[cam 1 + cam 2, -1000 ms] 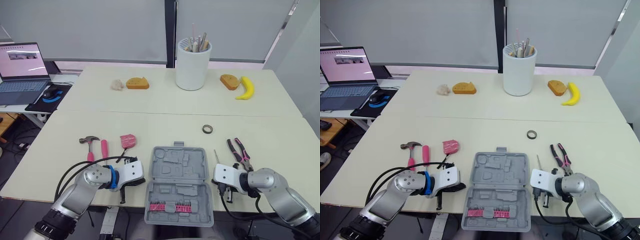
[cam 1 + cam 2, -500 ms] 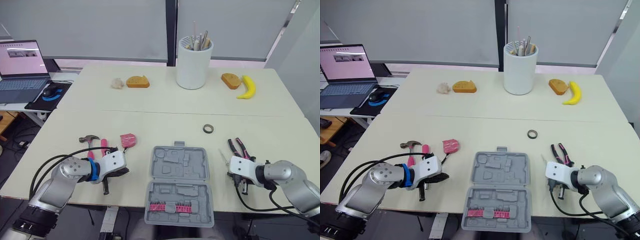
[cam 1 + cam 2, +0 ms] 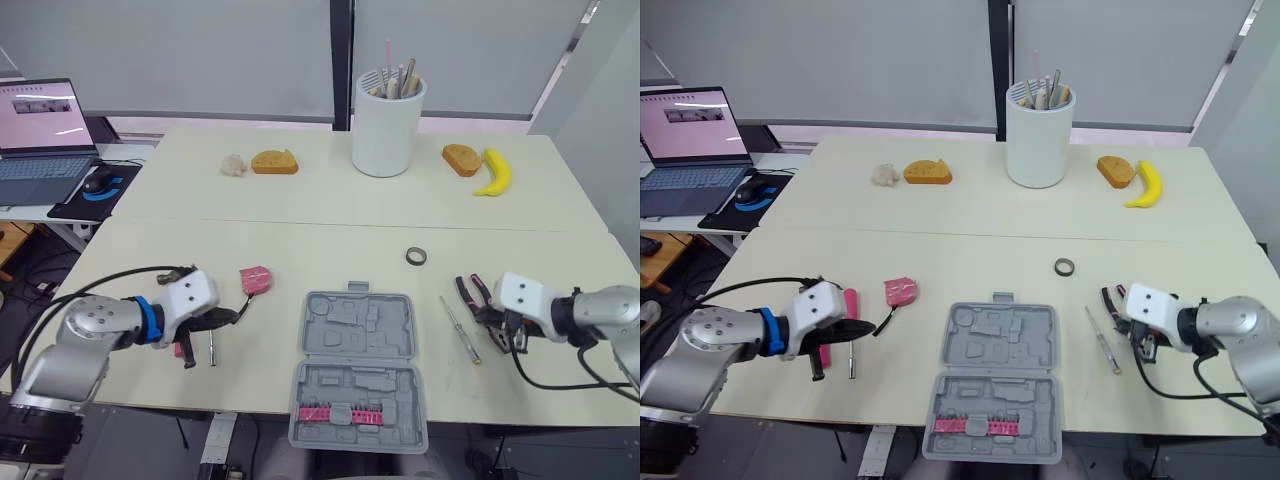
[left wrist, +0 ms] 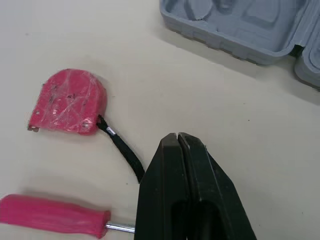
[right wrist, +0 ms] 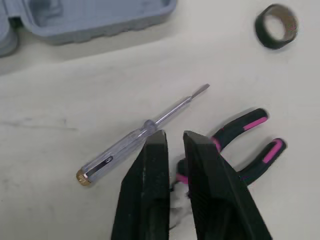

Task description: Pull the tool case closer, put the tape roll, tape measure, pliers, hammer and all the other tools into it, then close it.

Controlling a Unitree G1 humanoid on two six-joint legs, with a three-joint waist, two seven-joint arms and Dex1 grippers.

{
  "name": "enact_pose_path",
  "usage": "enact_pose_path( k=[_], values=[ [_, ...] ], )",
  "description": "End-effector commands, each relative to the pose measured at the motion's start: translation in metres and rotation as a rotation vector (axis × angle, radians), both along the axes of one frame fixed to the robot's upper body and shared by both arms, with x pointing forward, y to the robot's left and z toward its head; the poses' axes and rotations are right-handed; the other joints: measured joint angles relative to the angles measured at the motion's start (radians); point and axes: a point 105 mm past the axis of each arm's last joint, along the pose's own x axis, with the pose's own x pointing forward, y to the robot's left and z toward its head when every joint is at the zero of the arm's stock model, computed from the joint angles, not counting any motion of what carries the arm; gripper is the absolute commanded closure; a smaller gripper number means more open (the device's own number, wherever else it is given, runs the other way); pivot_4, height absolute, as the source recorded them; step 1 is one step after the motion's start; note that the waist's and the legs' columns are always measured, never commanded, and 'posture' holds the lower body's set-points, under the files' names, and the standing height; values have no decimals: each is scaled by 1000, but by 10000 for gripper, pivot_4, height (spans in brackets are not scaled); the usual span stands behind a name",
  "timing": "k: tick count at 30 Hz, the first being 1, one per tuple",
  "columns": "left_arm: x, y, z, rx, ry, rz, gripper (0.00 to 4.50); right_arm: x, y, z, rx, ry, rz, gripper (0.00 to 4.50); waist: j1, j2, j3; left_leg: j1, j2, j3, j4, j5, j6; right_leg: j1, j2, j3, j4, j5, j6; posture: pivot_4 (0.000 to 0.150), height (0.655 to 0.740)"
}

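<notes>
Two grippers are hovering. Left gripper (image 4: 177, 136): shut, empty, tape measure (image 4: 67, 102) lying just beyond its tips. Right gripper (image 5: 174, 134): narrowly parted over pliers (image 5: 240, 126); likely needing a wider opening, centred on the joint. Tool case (image 3: 357, 368) sitting between them.

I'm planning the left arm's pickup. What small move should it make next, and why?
Probably open the left gripper and ease it toward the tape measure. Its fingers are pressed shut and hold nothing. The tape measure lies on the table just ahead of them, its black strap trailing toward the tips, and the tool case sits open nearby.
</notes>
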Motion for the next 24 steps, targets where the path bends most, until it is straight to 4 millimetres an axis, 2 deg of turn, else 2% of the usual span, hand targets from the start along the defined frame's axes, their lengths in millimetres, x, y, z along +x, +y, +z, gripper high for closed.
enact_pose_path(
  k=[1,4,8,12,15,18,21,24],
  values=[
    [7,15,27,-42,-66,39,36339,6,-6,24,34,-56,3,30071,1,0,0,0,0,0,0,0,0,0,0,0,0,0,0,1500,7400],
    [6,27,37,-96,-61,78,26756,5,-8,39,92,-71,-4,22896,0,0,0,-1,0,0,0,0,0,0,-1,0,-1,0,0,1500,7400],
    [1,56,47,-94,-43,146,14606,-2,-17,59,146,-84,5,13226,-2,0,2,-2,0,1,0,0,0,-1,-1,0,-1,0,0,1500,7400],
    [-6,87,61,-119,-42,244,1333,-5,-37,79,174,-126,-52,195,-2,0,4,-2,0,1,0,0,0,-1,-1,0,-1,0,-1,1500,7400],
    [-16,117,66,-125,-39,344,220,-9,-61,87,162,-149,-122,0,-2,1,4,-2,0,1,0,-1,1,-1,-1,0,-1,0,-1,1500,7400],
    [-27,153,71,-146,-58,484,220,-10,-96,95,216,-187,-270,0,-3,1,5,-2,0,1,-1,-1,1,-2,-1,0,-1,0,-1,1500,7400],
    [-35,171,70,-150,-57,552,220,-13,-116,96,248,-207,-344,0,-3,1,5,-2,0,1,-1,-1,1,-2,-1,0,-1,0,-1,1500,7400],
    [-43,186,65,-158,-52,614,220,-22,-135,88,240,-194,-401,0,-3,1,5,-2,0,1,-1,-1,1,-2,-1,1,0,0,-1,1500,7400]
  ],
)
